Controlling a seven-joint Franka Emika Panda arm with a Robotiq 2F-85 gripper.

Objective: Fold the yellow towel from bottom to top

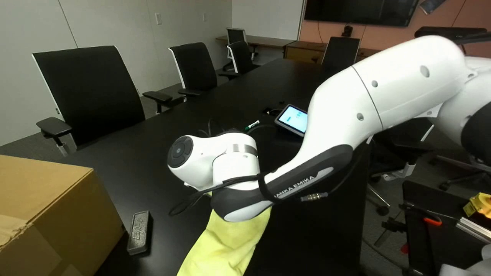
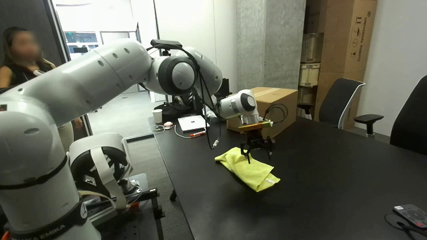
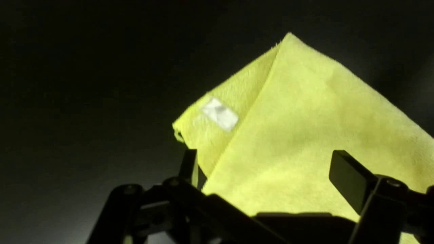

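Yellow towel point(image 3: 305, 132), black table point(image 2: 320, 186)

Rm. to pass b/w towel point(image 2: 252, 173) & remote point(image 2: 412, 215), but box point(image 2: 282, 106) (+ eraser point(image 1: 139, 232) just beside) blocks one side.

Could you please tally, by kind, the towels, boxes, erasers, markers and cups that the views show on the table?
Towel: 1
Box: 1
Eraser: 1
Green marker and red marker: 2
Cup: 1
Total: 6
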